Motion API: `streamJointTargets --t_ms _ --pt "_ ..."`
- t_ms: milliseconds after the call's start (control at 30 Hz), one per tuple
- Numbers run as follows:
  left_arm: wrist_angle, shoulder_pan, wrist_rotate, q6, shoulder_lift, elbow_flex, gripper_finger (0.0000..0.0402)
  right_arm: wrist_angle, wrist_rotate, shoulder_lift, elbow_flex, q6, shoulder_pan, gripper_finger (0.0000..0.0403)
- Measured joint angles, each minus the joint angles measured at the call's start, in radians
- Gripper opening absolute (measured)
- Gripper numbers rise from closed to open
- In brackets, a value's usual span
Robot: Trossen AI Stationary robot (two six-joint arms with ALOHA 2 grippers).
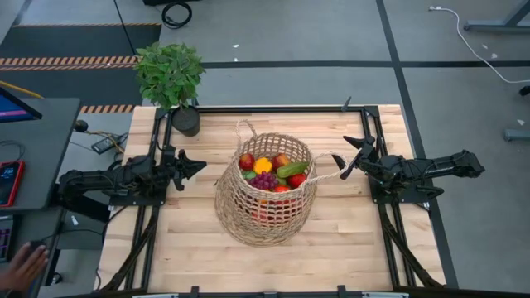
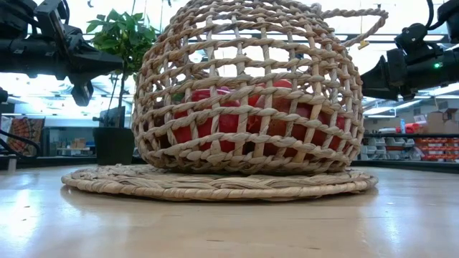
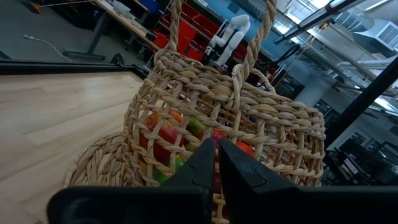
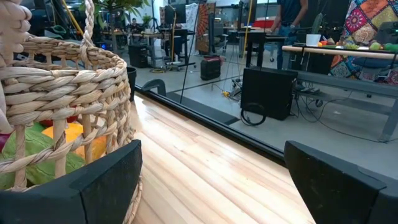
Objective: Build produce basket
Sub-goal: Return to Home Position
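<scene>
The tan open-weave wicker basket (image 1: 263,199) stands mid-table on a flat round woven base (image 2: 215,184). It holds the produce: a red apple (image 1: 247,161), a yellow fruit (image 1: 263,165), purple grapes (image 1: 265,180), a green cucumber (image 1: 291,170) and more red pieces showing through the weave (image 2: 215,122). One thin loop handle (image 1: 330,176) sticks out toward the right arm. My left gripper (image 1: 201,166) is shut and hovers just left of the basket, its tips (image 3: 216,168) pointing at the basket wall. My right gripper (image 1: 346,157) is open, just right of the basket (image 4: 62,99), touching nothing.
A leafy potted plant (image 1: 170,74) in a black pot (image 1: 186,121) stands at the table's far left corner. Black frame rails (image 1: 273,108) run along the table edges. A grey desk (image 1: 37,141) sits left of the table, with a person's hand (image 1: 25,265) below it.
</scene>
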Motion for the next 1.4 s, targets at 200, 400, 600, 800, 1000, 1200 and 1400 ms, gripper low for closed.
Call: streamJointTargets --t_ms 200,400,600,800,1000,1200,1400 --pt "0.0 0.0 0.0 0.0 0.0 0.0 0.002 0.0 0.0 0.0 0.0 0.0 0.0 0.0396" --pt "0.0 0.0 0.0 0.0 0.0 0.0 0.002 0.0 0.0 0.0 0.0 0.0 0.0 0.0396" --pt "0.0 0.0 0.0 0.0 0.0 0.0 0.0029 0.0 0.0 0.0 0.0 0.0 0.0 0.0396" --pt "0.0 0.0 0.0 0.0 0.0 0.0 0.0023 0.0 0.0 0.0 0.0 0.0 0.0 0.0396" --pt "0.0 0.0 0.0 0.0 0.0 0.0 0.0025 0.0 0.0 0.0 0.0 0.0 0.0 0.0396" --pt "0.0 0.0 0.0 0.0 0.0 0.0 0.0031 0.0 0.0 0.0 0.0 0.0 0.0 0.0396" --pt "0.0 0.0 0.0 0.0 0.0 0.0 0.0024 0.0 0.0 0.0 0.0 0.0 0.0 0.0396"
